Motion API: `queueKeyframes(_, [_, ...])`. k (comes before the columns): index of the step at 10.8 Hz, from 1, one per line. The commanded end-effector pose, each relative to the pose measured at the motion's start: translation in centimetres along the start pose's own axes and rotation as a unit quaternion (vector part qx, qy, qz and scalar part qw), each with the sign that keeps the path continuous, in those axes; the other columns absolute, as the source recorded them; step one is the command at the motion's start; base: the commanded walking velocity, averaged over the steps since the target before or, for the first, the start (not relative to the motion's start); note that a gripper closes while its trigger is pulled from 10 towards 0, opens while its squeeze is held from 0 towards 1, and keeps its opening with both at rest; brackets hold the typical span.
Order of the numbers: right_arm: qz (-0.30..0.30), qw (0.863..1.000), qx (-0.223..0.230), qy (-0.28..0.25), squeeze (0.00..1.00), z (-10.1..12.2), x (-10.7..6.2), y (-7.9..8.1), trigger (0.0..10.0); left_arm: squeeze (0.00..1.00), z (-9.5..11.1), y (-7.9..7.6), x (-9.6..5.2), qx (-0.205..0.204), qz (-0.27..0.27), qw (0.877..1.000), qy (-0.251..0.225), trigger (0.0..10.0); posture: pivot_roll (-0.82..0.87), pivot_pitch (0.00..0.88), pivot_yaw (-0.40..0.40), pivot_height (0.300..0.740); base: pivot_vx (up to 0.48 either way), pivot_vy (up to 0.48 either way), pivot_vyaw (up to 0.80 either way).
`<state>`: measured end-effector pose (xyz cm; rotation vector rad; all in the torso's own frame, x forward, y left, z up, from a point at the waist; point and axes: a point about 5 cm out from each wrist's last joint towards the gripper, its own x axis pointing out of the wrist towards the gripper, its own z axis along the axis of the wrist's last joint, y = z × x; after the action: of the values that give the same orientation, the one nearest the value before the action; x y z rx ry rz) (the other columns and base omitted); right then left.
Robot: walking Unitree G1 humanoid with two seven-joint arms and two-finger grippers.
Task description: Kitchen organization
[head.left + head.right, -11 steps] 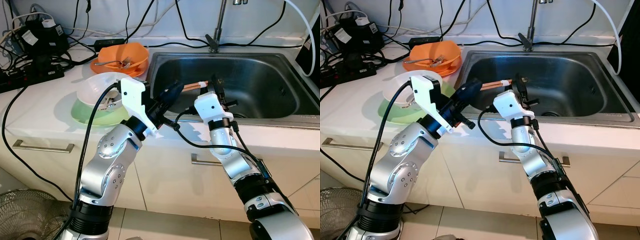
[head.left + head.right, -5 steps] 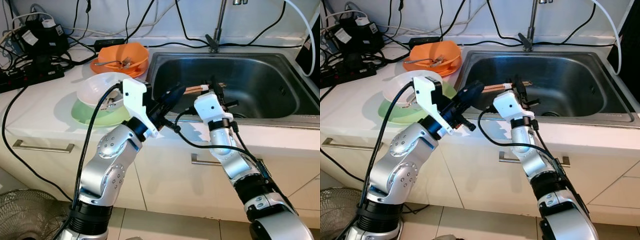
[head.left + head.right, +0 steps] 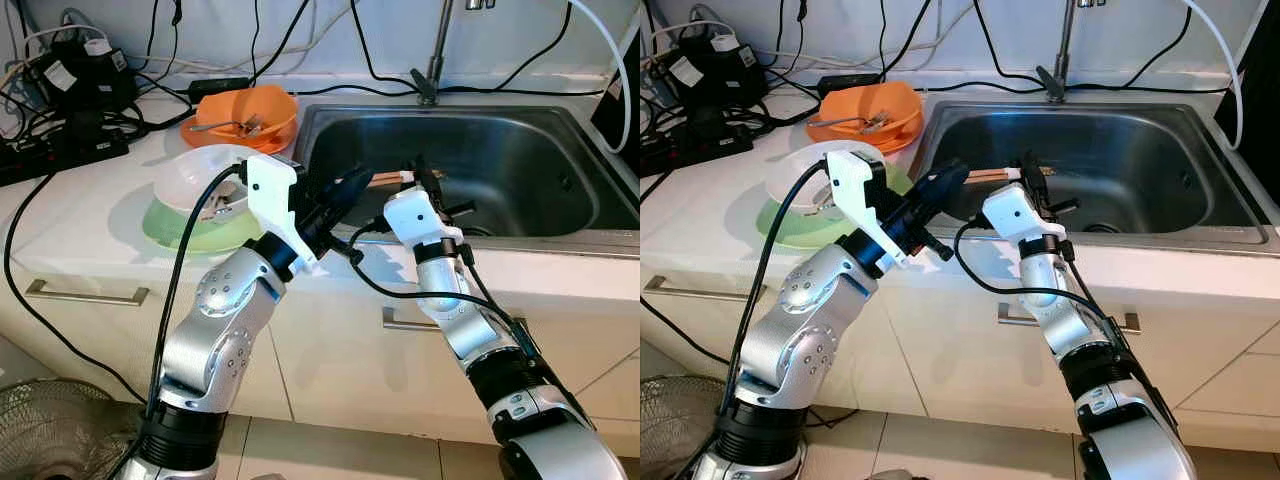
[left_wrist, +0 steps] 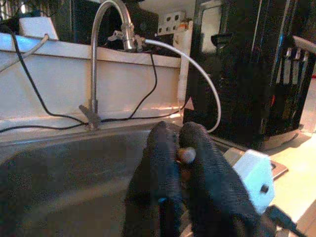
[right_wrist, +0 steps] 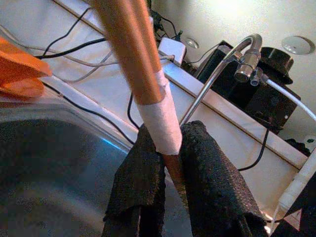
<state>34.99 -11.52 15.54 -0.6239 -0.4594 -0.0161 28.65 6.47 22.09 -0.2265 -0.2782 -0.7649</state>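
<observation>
Over the sink's near rim [image 3: 560, 243], the left gripper [image 3: 352, 186] and right gripper [image 3: 420, 172] each pinch an end of the taped chopsticks [image 3: 388, 178], held level above the steel sink. If the two arms pull unevenly, the thin sticks could twist loose and drop into the basin. Farther left, stacked bowls [image 3: 205, 205] and an orange bowl [image 3: 248, 112] wait on the counter.

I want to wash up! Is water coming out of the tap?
No. The faucet spout shows no stream, and the sink basin looks dry.

Bright even indoor light; wrist views soft, close foreground blurred.
</observation>
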Motion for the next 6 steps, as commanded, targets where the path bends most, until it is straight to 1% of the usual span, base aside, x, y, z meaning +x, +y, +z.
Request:
queueKeyframes(1, [-0.015, 1.0, 0.009, -0.002, 0.0, 0.3, 0.5, -0.6, 10.0, 1.0, 0.2, 0.8, -0.1, 0.011, 0.022, 1.0, 0.001, 10.0, 0.11, 0.0, 0.101, 0.74, 0.0, 0.0, 0.0])
queueKeyframes(2, [-0.014, 1.0, 0.009, -0.003, 0.0, 0.3, 0.5, -0.5, 8.8, 1.0, 0.2, 0.8, -0.1, 0.012, 0.022, 1.0, 0.001, 10.0, 0.11, 0.0, 0.103, 0.74, 0.0, 0.0, 0.0])
queueKeyframes(3, [-0.013, 1.0, 0.01, -0.003, 0.0, 0.3, 0.4, -0.5, 0.0, 1.0, 0.2, 0.8, -0.1, 0.011, 0.021, 1.0, -0.001, 10.0, 0.11, 0.0, 0.103, 0.74, 0.0, 0.0, 0.0])
queueKeyframes(4, [-0.009, 1.0, 0.012, -0.005, 0.0, 0.4, 0.3, -0.3, 0.0, 1.0, 0.4, 0.8, -0.1, 0.004, 0.02, 1.0, -0.006, 10.0, 0.11, 0.0, 0.103, 0.74, 0.0, 0.0, 0.0])
queueKeyframes(6, [-0.005, 1.0, 0.011, -0.006, 0.0, 0.4, 0.3, -0.2, 0.0, 1.0, 1.2, 0.9, 0.0, -0.012, 0.028, 0.999, -0.035, 10.0, 0.11, 0.0, 0.103, 0.74, 0.0, 0.0, 0.0])
